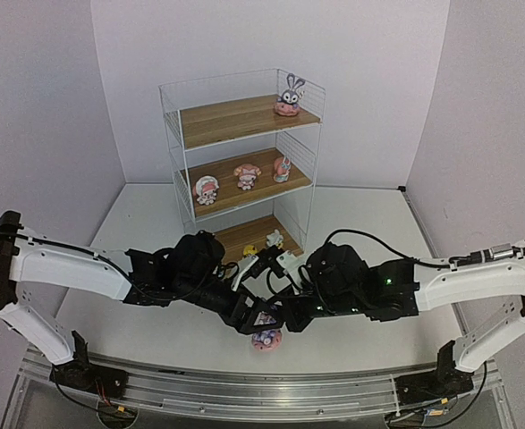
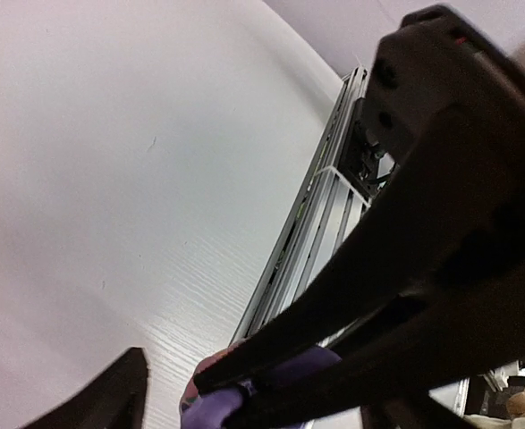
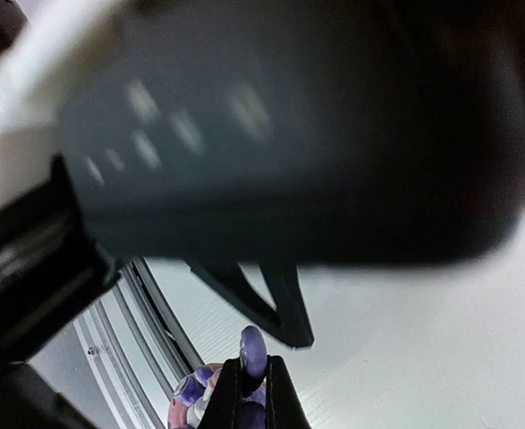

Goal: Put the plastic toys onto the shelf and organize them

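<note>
Right gripper first: jaws pressed tight together, pinching one purple ear of the bunny between the tips! Over to the left gripper, nosed in close from the other side, jaws spread. In the left wrist view one dark finger stands clear of the figurine, while the right arm's black body cuts across in front. The bunny is down low over the white table, near the front edge, just ahead of the aluminium rail. Whether its pink base rests on the surface, I can't tell. It's well apart from the shelf. Out to that shelf: a second bunny stands at the right end of the top board, and three pink-white figurines line the middle board. A yellow one and a white one sit on the bottom board, just behind the arms
</note>
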`<state>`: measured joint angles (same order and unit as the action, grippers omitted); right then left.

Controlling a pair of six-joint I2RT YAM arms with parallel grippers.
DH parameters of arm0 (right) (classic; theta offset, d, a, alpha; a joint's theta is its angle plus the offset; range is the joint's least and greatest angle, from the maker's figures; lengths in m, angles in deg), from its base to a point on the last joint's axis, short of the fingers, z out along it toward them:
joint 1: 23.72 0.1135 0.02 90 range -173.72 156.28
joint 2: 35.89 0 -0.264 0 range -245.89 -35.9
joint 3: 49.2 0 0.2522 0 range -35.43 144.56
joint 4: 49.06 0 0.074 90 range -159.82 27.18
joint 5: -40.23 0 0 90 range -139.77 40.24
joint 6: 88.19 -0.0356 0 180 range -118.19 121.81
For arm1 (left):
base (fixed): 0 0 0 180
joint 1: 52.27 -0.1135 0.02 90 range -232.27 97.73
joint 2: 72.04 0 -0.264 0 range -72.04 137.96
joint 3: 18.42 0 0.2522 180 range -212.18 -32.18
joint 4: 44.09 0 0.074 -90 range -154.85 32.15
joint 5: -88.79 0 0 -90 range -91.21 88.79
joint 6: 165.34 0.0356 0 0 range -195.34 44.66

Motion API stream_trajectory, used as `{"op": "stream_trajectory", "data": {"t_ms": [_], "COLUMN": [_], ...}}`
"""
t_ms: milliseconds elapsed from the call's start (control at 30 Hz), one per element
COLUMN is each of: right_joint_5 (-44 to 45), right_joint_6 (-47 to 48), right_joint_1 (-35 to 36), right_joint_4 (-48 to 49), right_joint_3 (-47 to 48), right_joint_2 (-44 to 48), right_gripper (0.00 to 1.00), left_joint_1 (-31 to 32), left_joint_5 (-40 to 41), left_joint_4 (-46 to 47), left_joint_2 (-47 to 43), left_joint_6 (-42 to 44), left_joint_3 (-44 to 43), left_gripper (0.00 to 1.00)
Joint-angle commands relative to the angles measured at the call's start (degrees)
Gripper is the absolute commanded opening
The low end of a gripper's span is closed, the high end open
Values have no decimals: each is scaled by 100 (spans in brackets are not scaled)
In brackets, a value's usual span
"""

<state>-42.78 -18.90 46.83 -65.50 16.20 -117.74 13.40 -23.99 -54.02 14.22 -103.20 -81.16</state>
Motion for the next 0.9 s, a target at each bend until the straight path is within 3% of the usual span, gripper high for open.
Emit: {"op": "stream_trajectory", "data": {"t_ms": [0, 233, 433, 733, 867], "right_joint_5": [-40, -1247, -2364, -2262, -2167], "right_joint_6": [295, 605, 983, 1549, 1712], "right_joint_1": [56, 58, 56, 59, 55], "right_joint_4": [21, 566, 986, 1012, 1034], "right_joint_3": [50, -14, 119, 565, 705], "right_joint_2": [607, 1185, 1396, 958, 848], "right_gripper": [0, 0, 0, 0, 0], "left_joint_1": [-19, -19, -20, -23, -11], "left_joint_5": [61, -198, -1345, -2215, -2366], "left_joint_4": [840, 1247, 2897, 4057, 4090], "left_joint_2": [-988, -2179, -2421, -1798, -1594], "left_joint_6": [-130, -450, -1136, -1808, -1864], "left_joint_3": [444, 1456, 2201, 2174, 2105], "left_gripper": [100, 100, 94, 82, 71]}}
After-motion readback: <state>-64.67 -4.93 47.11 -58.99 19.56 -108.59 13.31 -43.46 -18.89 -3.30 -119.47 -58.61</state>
